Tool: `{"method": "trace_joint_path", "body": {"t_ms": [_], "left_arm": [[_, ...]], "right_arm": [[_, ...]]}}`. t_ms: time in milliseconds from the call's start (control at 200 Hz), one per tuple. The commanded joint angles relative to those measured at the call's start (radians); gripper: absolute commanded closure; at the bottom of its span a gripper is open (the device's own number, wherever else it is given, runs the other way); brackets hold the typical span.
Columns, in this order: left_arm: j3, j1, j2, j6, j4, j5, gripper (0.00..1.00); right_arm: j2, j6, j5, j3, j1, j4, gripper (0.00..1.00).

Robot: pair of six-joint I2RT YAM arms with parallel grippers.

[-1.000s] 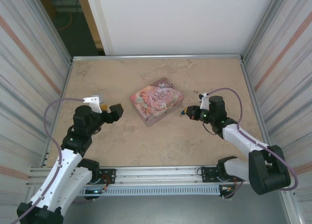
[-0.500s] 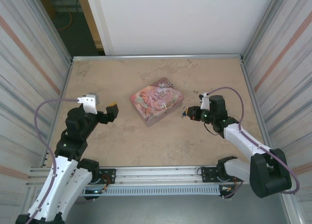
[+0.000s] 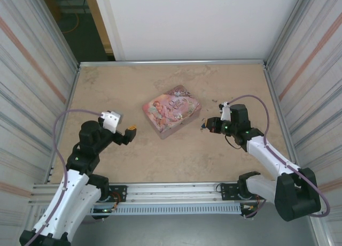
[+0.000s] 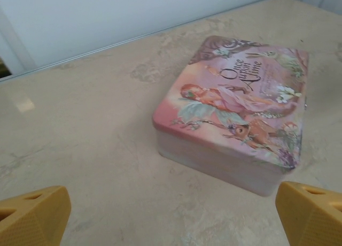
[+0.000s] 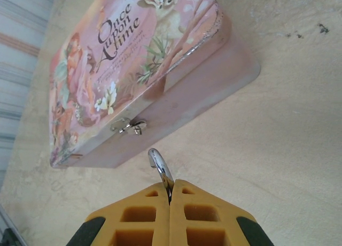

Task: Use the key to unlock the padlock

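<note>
My right gripper (image 5: 171, 183) is shut on the padlock: its curved silvery shackle (image 5: 159, 163) sticks out from between the yellow fingers, and the blue body is hidden behind them. The shackle tip hangs just short of the metal latch (image 5: 128, 126) on the side of the pink illustrated tin (image 5: 123, 59). From above, the right gripper (image 3: 206, 124) sits just right of the tin (image 3: 172, 110). My left gripper (image 4: 171, 219) is open wide and holds nothing, and the tin (image 4: 235, 117) lies ahead of it. It (image 3: 131, 131) hovers left of the tin.
The tin rests near the middle of a beige stone-patterned table (image 3: 160, 160). Striped walls (image 3: 37, 96) stand at both sides and a white panel at the back. A metal rail (image 3: 171, 195) runs along the near edge.
My left gripper has turned and moved slightly nearer, staying open. The right gripper has barely shifted and still holds the shackle beside the tin.
</note>
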Motion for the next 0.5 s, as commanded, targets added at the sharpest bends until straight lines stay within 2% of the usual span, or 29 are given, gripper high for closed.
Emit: {"method": "trace_joint_path", "body": {"t_ms": [0, 135, 250, 371, 496], "left_arm": [[0.025, 0.006, 0.015, 0.092, -0.008, 0.060, 0.01], [0.038, 0.007, 0.037, 0.090, -0.052, -0.016, 0.01], [0.051, 0.005, 0.042, 0.089, -0.088, -0.031, 0.01], [0.062, 0.005, 0.043, 0.056, -0.106, -0.049, 0.01], [0.079, 0.005, 0.040, 0.007, -0.147, -0.117, 0.01]], "right_arm": [[-0.021, -0.020, 0.009, 0.048, 0.008, -0.029, 1.00], [-0.030, -0.025, 0.012, 0.056, 0.011, -0.049, 1.00], [-0.046, -0.028, 0.016, 0.064, 0.011, -0.082, 1.00], [-0.074, -0.043, 0.015, 0.086, 0.014, -0.163, 1.00], [-0.129, -0.043, 0.019, 0.095, 0.020, -0.243, 1.00]]}}
